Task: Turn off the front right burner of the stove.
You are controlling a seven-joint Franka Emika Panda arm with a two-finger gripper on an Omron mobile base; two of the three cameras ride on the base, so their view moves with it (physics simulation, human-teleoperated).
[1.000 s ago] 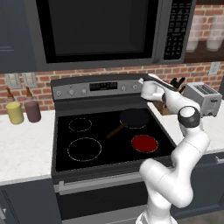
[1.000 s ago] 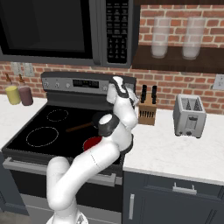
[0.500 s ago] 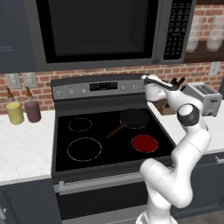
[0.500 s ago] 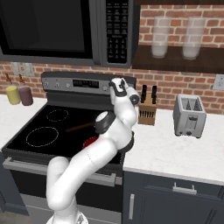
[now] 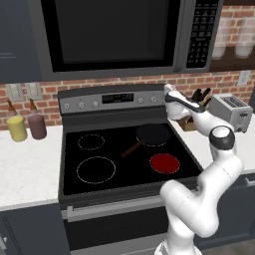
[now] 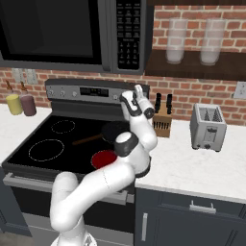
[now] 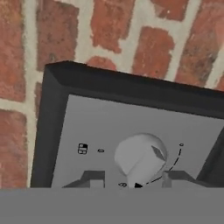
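The claw [image 7: 129, 178] sits at the right end of the stove's [image 5: 99, 129] back panel, its fingers apart on either side of a grey knob [image 7: 140, 157]. Below and in front of it, the front right burner [image 5: 165, 163] glows red, beside a black frying pan [image 5: 152, 134].

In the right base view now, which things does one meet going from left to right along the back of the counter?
Yellow bottle → dark red bottle → the stove with its back panel → the hand at the panel's right end → knife block → toaster.
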